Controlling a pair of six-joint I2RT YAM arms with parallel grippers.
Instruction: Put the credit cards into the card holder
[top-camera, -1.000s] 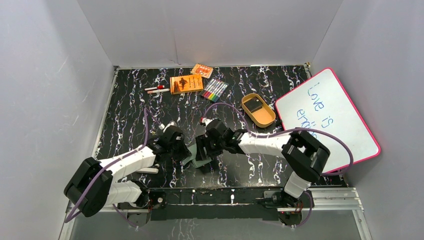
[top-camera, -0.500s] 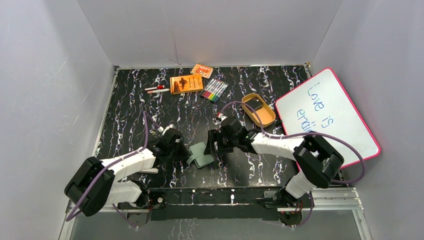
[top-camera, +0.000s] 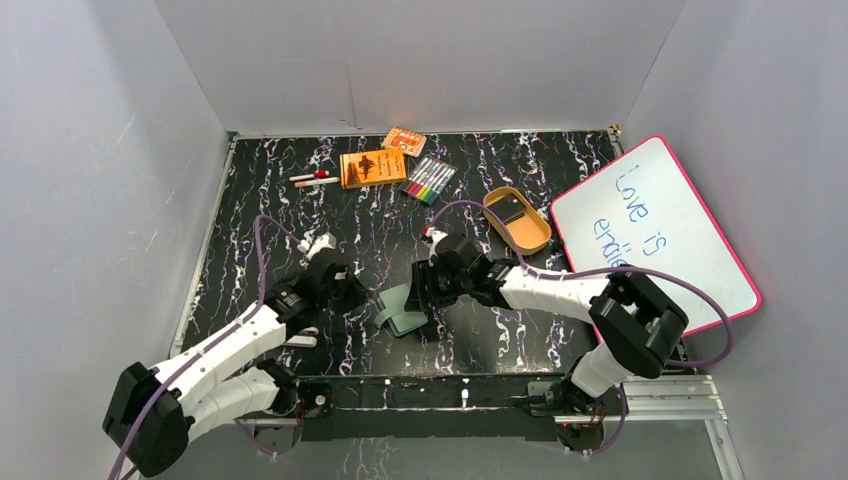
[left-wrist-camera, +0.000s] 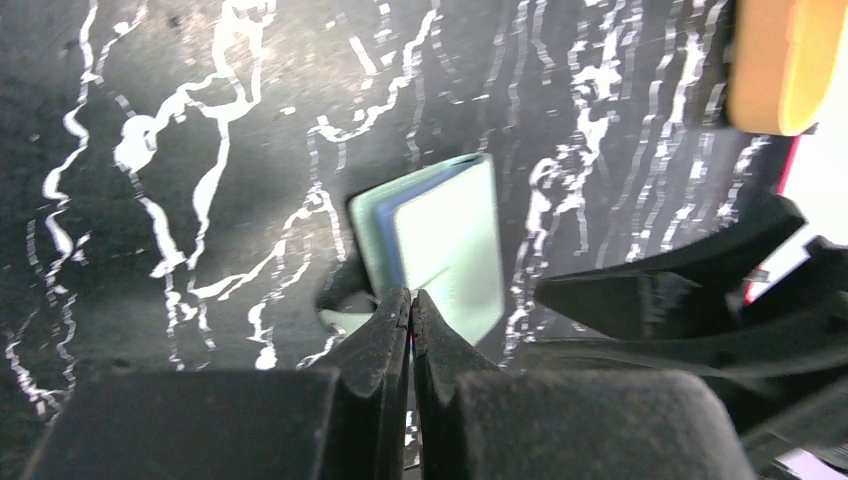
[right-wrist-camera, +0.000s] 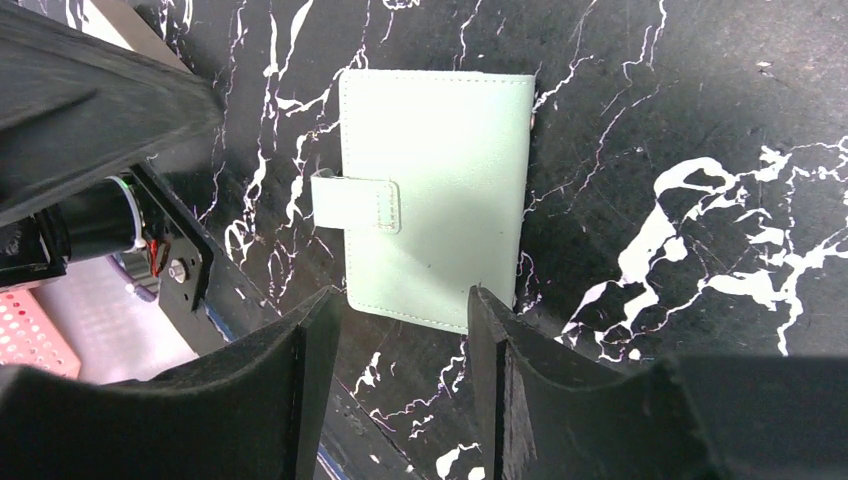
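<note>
With the right gripper (right-wrist-camera: 402, 298) open above the shut holder (right-wrist-camera: 440, 180), lower to the edge away from its tab (right-wrist-camera: 358, 203) while the closed, empty left gripper (left-wrist-camera: 410, 300) hovers clear of it.

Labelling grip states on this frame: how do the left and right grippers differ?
The left gripper is pressed shut, nothing between its jaws; the right gripper has its jaws apart. The right gripper's fingers frame an edge of the closed card holder in its wrist view; the left gripper's tips point at it from the opposite side, not touching it. Shared: both sit close to the card holder; neither holds anything.
</note>
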